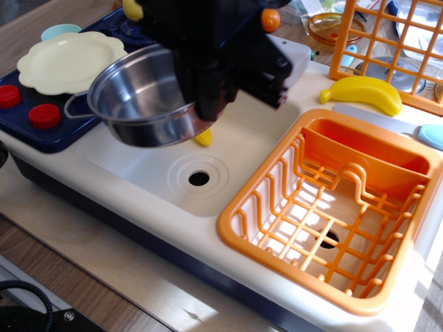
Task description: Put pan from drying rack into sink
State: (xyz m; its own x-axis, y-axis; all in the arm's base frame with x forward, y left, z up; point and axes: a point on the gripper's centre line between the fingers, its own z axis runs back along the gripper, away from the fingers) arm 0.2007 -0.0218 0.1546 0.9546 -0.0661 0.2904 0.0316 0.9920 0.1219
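Observation:
The shiny steel pan [135, 97] hangs in the air above the left part of the cream sink [149, 169], tilted a little, one wire loop handle pointing left. My black gripper [201, 104] is shut on the pan's right rim and hides that side. The orange drying rack [332, 207] at the right holds nothing. The sink's drain hole [199, 178] is open to view. A yellow toy corn [203, 138] lies in the sink, mostly hidden under the pan.
A cream scalloped plate [69, 61] lies on the blue stove [41, 131] with red knobs at the left. A yellow banana [363, 91] lies behind the rack. An upright orange wire grid [377, 41] stands at the back right. The arm hides the faucet block.

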